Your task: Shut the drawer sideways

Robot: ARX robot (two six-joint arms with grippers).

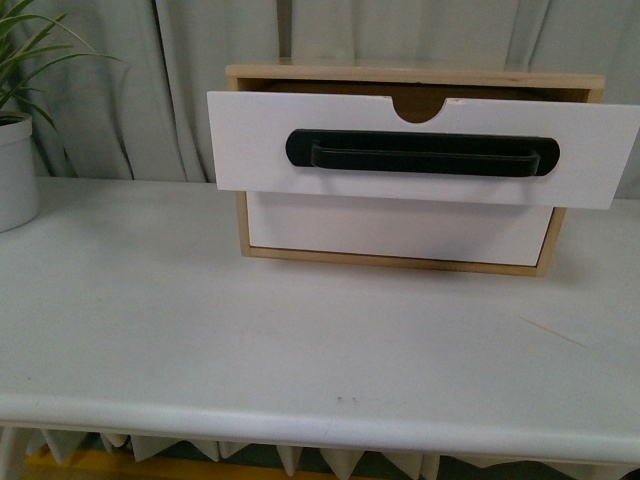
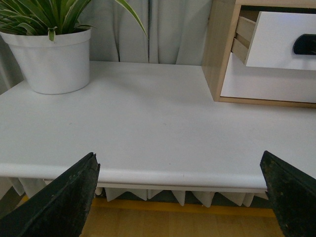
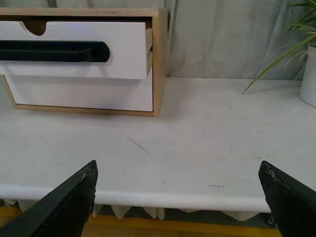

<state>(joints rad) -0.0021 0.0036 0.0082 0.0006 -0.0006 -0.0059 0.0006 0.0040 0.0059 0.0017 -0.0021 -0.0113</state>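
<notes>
The drawer (image 1: 420, 150) is the upper one of a small wooden cabinet (image 1: 560, 235) on the white table. Its wide white front has a long black bar handle (image 1: 422, 153) and a semicircular notch in the top edge, and it stands pulled out toward me. It also shows in the left wrist view (image 2: 281, 42) and in the right wrist view (image 3: 74, 52). My left gripper (image 2: 180, 197) is open and empty, off the table's front edge. My right gripper (image 3: 177, 200) is open and empty, also off the front edge. Neither arm shows in the front view.
A plain white handle-less drawer (image 1: 400, 228) sits shut below. A white pot with a green plant (image 2: 52, 57) stands at the table's left; another pot (image 3: 308, 74) is at the right. A thin wooden sliver (image 3: 136, 143) lies on the table (image 1: 300, 340).
</notes>
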